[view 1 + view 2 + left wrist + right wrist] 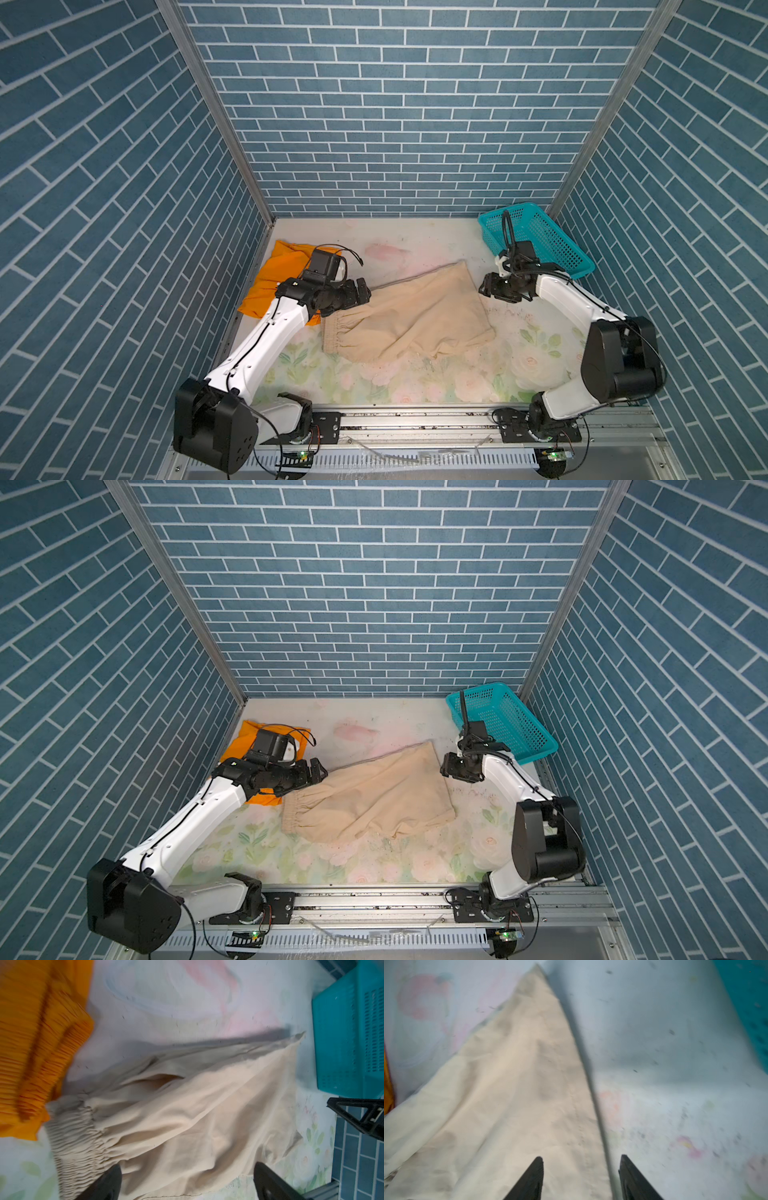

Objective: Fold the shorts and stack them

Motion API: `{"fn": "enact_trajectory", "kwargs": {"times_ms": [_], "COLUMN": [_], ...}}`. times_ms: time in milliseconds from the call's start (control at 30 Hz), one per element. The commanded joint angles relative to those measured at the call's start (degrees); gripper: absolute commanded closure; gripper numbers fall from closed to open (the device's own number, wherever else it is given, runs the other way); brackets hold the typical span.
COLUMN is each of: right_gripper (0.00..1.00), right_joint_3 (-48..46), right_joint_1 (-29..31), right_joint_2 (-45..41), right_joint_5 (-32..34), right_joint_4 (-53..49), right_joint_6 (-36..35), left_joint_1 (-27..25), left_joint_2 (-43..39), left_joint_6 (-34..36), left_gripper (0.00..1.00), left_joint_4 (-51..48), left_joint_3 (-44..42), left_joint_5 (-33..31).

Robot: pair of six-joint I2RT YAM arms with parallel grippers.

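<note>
The beige shorts point(415, 316) point(374, 796) lie spread in the middle of the table, with the gathered waistband toward the left and a leg corner pointing to the back right. The orange shorts point(270, 278) point(235, 750) lie bunched at the left wall, partly under the left arm. My left gripper point(365, 291) point(318, 772) hovers at the beige shorts' left edge; in the left wrist view the gripper point(188, 1169) is wide open over the beige cloth point(187, 1115), holding nothing. My right gripper point(484, 286) point(581, 1158) is open, straddling the cloth's right hem point(529, 1084).
A teal perforated basket point(540, 241) point(507, 721) point(349, 1032) stands at the back right corner, just behind the right wrist. The flowered table cover point(415, 245) shows bare at the back middle and along the front. Brick-patterned walls close in three sides.
</note>
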Motion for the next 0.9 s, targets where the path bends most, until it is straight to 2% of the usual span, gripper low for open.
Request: {"fn": "enact_trajectory", "kwargs": {"times_ms": [0,267,333,400,467,567,733,867], "right_gripper": [0.38,0.37,0.37,0.37,0.37,0.37,0.37,0.39], "right_joint_3": [-7.3,-24.6,-27.7,-29.5,-30.8,-32.7,-33.9,-35.2], "right_joint_1": [-0.1,0.0,0.1,0.3,0.6,1.6,5.7,7.3], "right_joint_2": [-5.3,-21.7,-24.6,-26.1,-26.3,-25.1,-21.5,-20.1], "right_joint_5": [0.8,-3.9,-3.6,-3.1,-3.5,-4.2,-1.9,1.8], "right_joint_4": [-4.7,6.6,8.0,9.1,11.4,16.0,22.8,24.9], "right_joint_6": [7.0,25.1,28.2,29.6,31.0,33.3,35.0,35.5], "left_joint_1": [-0.4,0.4,2.3,5.0,7.3,7.8,7.8,7.8], "left_joint_2": [1.4,0.0,-0.3,-0.2,0.2,1.3,4.3,4.4], "left_joint_6": [-3.1,-2.6,-3.4,-3.3,-3.4,-2.5,-2.5,-0.8], "left_gripper": [0.00,0.00,0.00,0.00,0.00,0.00,0.00,0.00], "left_joint_4": [7.5,12.9,14.2,16.9,19.1,21.6,24.1,21.9], "left_joint_3": [-6.4,-16.6,-20.0,-22.8,-24.7,-25.2,-23.5,-21.5], "left_joint_5": [1.2,-7.7,-8.0,-5.2,-3.1,-1.1,3.0,3.2]}}
